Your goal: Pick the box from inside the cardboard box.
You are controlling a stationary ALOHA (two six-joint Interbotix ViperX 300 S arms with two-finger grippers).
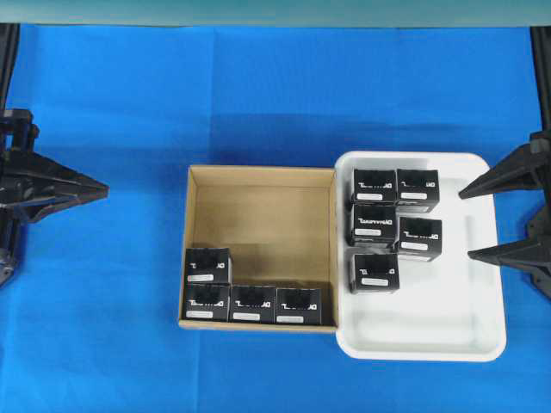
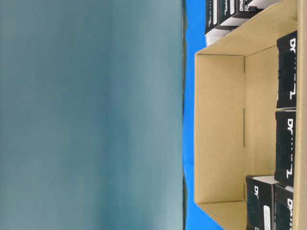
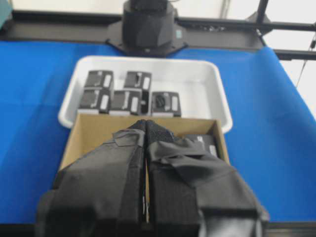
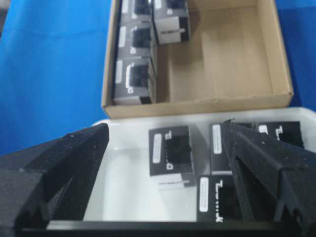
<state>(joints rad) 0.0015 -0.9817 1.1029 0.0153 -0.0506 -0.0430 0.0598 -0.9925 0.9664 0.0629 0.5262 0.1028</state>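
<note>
We find four black boxes left in the cardboard box (image 1: 258,194), packed in its near-left corner: three along the near wall, one stacked behind the leftmost. The right gripper (image 1: 482,219) stands wide and empty at the white tray (image 1: 430,340)'s right edge; the left gripper (image 1: 95,189) is pinched together, holding nothing. The likeliest target, the box (image 1: 298,305) at the row's right end, is near-cubic with no clear long axis, its label strip toward the near wall. We judge the risk to be fingers fouling that wall or the touching neighbour.

Overhead cam looks straight down; the table-level one sits sideways, jammed up close against the cardboard box (image 2: 225,129). Both wrist cams face each other across that box and the white tray (image 3: 217,94).
</note>
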